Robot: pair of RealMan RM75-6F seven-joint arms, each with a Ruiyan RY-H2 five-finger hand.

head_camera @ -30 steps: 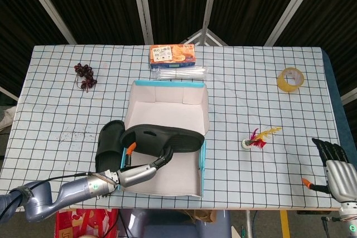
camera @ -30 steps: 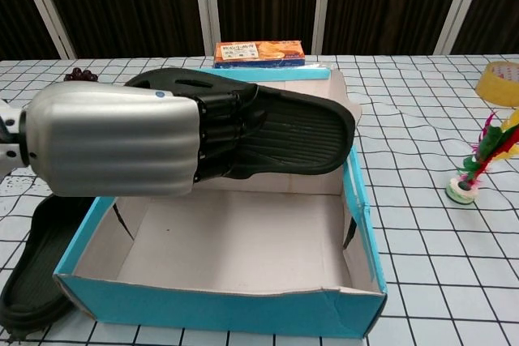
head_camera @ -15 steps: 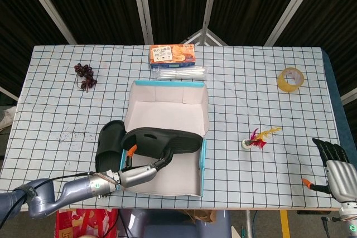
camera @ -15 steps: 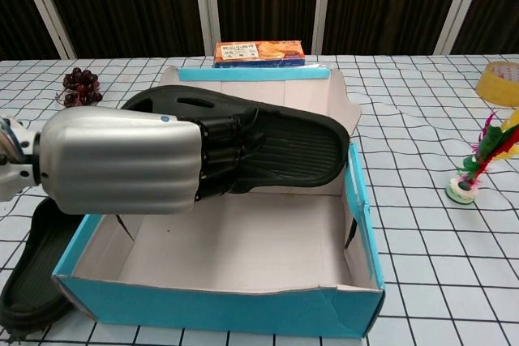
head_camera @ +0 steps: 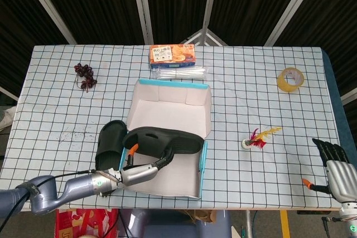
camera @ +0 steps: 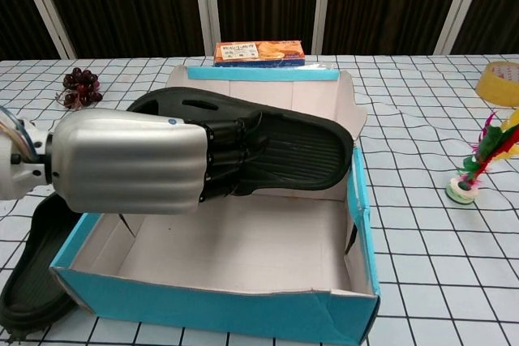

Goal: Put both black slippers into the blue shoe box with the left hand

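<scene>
One slipper (camera: 276,147) is grasped by the left hand (camera: 130,160), the fingers closed on its inner edge, and is held over the open box (camera: 219,313), its heel above the right wall. The first placement is judged to be in hand. The other slipper (head_camera: 109,143) lies on the table (head_camera: 56,110) just left of the box. Next, the held slipper is to be lowered flat onto the box floor and released. The right hand (head_camera: 337,165) is held near the right edge, fingers spread, nothing in it.
</scene>
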